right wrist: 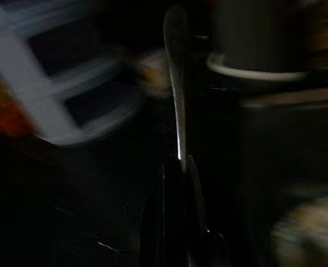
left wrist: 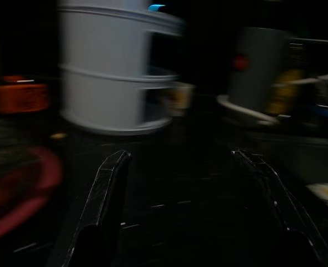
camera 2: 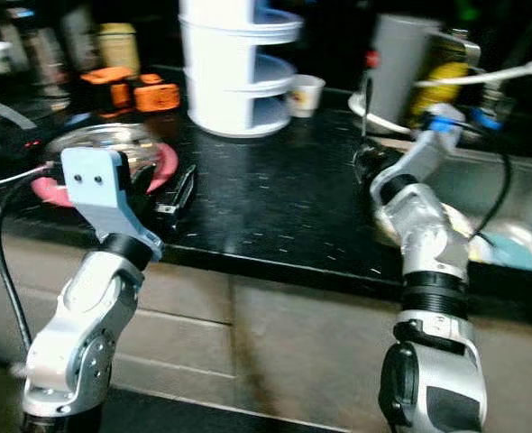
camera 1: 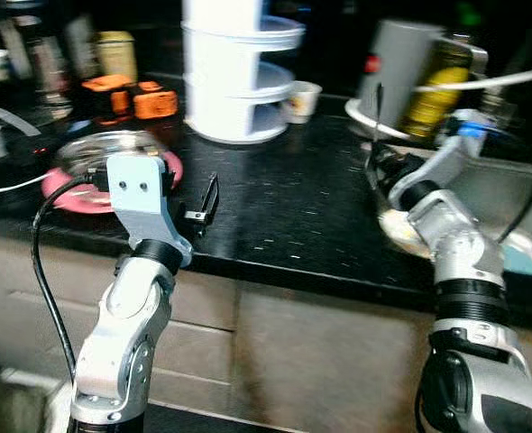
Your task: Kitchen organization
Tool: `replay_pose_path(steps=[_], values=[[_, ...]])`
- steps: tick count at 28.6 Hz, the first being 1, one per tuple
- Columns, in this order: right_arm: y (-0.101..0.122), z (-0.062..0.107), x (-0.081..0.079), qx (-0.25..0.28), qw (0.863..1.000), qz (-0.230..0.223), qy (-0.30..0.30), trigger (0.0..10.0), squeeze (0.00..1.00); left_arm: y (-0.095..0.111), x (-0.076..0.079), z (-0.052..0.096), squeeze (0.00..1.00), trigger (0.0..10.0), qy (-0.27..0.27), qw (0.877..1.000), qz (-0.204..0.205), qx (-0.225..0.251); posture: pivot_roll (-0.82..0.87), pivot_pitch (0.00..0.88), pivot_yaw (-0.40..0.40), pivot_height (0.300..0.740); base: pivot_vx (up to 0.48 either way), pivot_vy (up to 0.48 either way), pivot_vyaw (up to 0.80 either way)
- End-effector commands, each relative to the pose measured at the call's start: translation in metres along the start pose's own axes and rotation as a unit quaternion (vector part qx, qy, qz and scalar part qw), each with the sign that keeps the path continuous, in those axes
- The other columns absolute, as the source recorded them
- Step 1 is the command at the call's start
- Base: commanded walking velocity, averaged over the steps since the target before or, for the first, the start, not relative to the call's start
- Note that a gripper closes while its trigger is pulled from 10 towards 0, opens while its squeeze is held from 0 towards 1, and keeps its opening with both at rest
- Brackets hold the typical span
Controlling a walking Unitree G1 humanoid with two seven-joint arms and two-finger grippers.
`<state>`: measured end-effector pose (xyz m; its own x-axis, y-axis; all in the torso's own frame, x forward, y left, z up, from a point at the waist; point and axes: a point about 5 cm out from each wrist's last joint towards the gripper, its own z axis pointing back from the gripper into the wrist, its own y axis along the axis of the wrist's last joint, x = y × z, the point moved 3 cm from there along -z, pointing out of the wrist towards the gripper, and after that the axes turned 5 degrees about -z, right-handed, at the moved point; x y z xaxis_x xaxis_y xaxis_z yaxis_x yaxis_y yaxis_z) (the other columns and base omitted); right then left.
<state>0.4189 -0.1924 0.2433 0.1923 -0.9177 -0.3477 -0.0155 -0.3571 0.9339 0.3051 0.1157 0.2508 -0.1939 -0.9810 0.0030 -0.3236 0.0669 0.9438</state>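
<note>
My left gripper [camera 1: 205,206] hovers open just above the black countertop [camera 1: 293,212], beside a pink plate [camera 1: 72,194] that carries a glass bowl [camera 1: 104,149]. In the left wrist view its two fingers [left wrist: 105,194] stand wide apart with nothing between them. My right gripper [camera 1: 378,155] is at the counter's right end by the sink [camera 1: 509,194], shut on a thin metal utensil [right wrist: 177,83] that points upward [camera 1: 379,108]. The picture is too blurred to tell what kind of utensil it is.
A white tiered rack [camera 1: 234,72] stands at the back centre with a small paper cup [camera 1: 300,99] beside it. A grey canister [camera 1: 401,72] and a yellow bottle [camera 1: 437,90] stand behind the right gripper. Orange items [camera 1: 144,97] and jars are at the back left.
</note>
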Motion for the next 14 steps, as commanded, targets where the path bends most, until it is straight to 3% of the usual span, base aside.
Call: replay_pose_path(steps=[1,4,7,14], values=[[0.002,-0.005,-0.004,0.000,0.999,0.050,-0.011,10.0,0.00,-0.003,0.002,-0.002,0.00,10.0,-0.005,1.000,0.005,-0.003,0.04,0.000,-0.091,0.740,0.000,0.000,-0.69],[-0.008,-0.013,-0.011,-0.018,0.995,0.092,-0.021,10.0,0.00,-0.002,0.001,-0.002,0.00,10.0,-0.006,1.000,0.002,-0.003,0.05,0.000,-0.094,0.740,0.000,0.000,-0.69],[-0.015,-0.017,-0.017,-0.029,0.995,0.094,-0.025,10.0,0.00,-0.001,0.001,-0.002,0.00,10.0,-0.008,1.000,-0.002,-0.002,0.06,0.000,-0.099,0.740,0.000,0.000,-0.69],[-0.025,-0.028,-0.034,-0.045,0.988,0.145,-0.023,10.0,0.00,0.005,0.000,-0.006,0.00,10.0,-0.011,1.000,-0.011,0.007,0.06,0.000,-0.100,0.740,0.000,0.000,-0.68]])
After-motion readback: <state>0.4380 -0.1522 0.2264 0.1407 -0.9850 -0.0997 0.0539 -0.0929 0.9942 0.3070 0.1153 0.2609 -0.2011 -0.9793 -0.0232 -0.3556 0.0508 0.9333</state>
